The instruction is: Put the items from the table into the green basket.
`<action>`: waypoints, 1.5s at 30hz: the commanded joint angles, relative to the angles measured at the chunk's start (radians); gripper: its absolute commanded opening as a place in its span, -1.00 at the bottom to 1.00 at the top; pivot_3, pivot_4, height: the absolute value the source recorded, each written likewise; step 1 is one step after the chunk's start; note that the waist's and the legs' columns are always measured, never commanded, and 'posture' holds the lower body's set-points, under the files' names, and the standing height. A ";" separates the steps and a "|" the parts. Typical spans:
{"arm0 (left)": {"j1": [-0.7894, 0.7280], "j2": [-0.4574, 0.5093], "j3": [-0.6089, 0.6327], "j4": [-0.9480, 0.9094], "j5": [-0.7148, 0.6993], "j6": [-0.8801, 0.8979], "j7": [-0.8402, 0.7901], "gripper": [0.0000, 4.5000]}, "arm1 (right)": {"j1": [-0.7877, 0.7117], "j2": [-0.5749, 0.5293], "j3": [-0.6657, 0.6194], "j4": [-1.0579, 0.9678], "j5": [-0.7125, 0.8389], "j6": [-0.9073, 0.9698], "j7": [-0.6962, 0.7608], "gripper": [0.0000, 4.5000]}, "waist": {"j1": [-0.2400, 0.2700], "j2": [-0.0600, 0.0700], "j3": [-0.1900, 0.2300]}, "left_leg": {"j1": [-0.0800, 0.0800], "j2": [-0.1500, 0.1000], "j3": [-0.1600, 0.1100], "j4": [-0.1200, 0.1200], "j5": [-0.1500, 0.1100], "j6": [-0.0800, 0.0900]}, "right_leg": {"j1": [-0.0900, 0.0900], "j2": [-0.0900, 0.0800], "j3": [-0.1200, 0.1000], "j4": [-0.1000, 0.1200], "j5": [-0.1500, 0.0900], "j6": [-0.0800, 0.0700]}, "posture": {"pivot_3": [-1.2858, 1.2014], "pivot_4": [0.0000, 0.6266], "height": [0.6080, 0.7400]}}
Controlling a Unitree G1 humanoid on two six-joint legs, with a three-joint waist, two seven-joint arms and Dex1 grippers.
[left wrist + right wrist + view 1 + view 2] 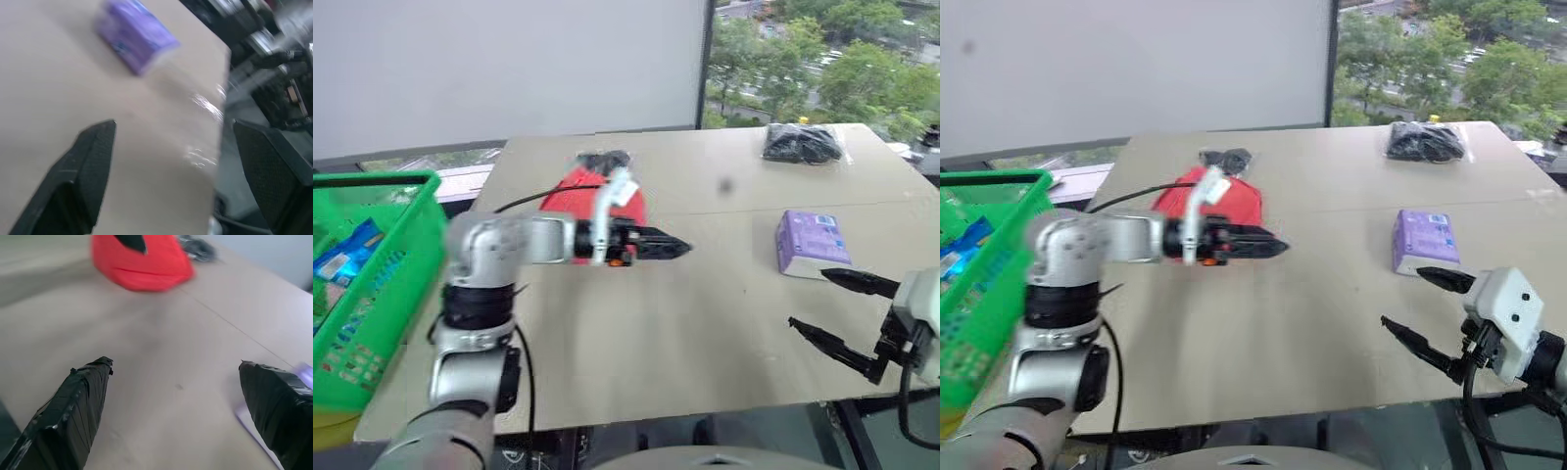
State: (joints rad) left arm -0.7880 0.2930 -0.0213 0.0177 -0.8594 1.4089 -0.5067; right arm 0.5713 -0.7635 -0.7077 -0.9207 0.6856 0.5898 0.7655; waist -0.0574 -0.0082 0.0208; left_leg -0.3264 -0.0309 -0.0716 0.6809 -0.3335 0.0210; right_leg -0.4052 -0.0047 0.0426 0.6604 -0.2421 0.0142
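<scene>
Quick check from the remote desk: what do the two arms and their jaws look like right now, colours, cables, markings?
The left arm has silver-grey rounded segments with black joint rings, a black cable looped along it, a white bracket and a small orange mark by the wrist. The left gripper ends in pointed black jaws. The right gripper has long black pointed jaws on a white boxy housing with black cabling.

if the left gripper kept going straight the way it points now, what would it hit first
Probably the purple packet. The left gripper is open and points across the table toward the robot's right, and its wrist view shows the packet ahead. Depth is unclear, so it may meet the tabletop first.
</scene>
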 commanded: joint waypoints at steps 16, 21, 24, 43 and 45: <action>-0.227 -0.432 -0.064 0.552 0.369 -0.411 0.164 0.74 | -0.058 0.034 -0.146 -0.035 0.161 0.213 -0.274 1.00 | -0.223 0.002 0.005 | 0.002 0.001 0.011 -0.001 -0.004 0.007 | 0.000 0.008 0.009 -0.002 -0.003 0.011 | -0.29 -1.00 1.00; -0.315 -0.506 0.085 0.690 0.359 -0.501 0.337 0.74 | -0.025 -0.001 -0.175 -0.093 0.252 0.213 -0.250 1.00 | -0.243 0.001 0.006 | 0.002 0.001 0.012 -0.002 -0.005 0.009 | 0.000 0.009 0.010 -0.003 -0.004 0.013 | -0.30 -1.00 1.00; -0.330 -0.515 0.103 0.698 0.374 -0.522 0.380 0.74 | -0.015 -0.003 -0.176 -0.104 0.274 0.208 -0.276 1.00 | -0.249 0.000 0.007 | 0.001 0.001 0.012 -0.002 -0.006 0.010 | 0.000 0.007 0.009 -0.004 -0.004 0.015 | -0.30 -1.00 1.00; -0.542 -0.485 -0.043 1.184 0.679 -0.958 0.232 0.74 | 0.109 0.017 -0.102 -0.127 0.257 0.062 -0.328 1.00 | -0.287 -0.001 0.008 | 0.000 -0.001 0.012 -0.004 -0.009 0.015 | 0.000 0.004 0.010 -0.008 -0.006 0.019 | -0.35 -1.00 1.00; -0.551 -0.486 -0.037 1.217 0.704 -1.005 0.225 0.74 | 0.128 0.012 -0.096 -0.127 0.245 0.037 -0.337 1.00 | -0.300 -0.001 0.008 | 0.000 -0.001 0.012 -0.004 -0.009 0.015 | 0.000 0.003 0.010 -0.008 -0.006 0.019 | -0.37 -1.00 1.00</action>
State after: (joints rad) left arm -1.2823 -0.1624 -0.0575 1.2325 -0.1801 0.4642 -0.2673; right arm 0.6949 -0.7411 -0.7979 -1.0249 0.9412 0.6689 0.4424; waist -0.3576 -0.0093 0.0290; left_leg -0.3270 -0.0318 -0.0595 0.6770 -0.3425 0.0360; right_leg -0.4052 -0.0019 0.0524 0.6519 -0.2483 0.0335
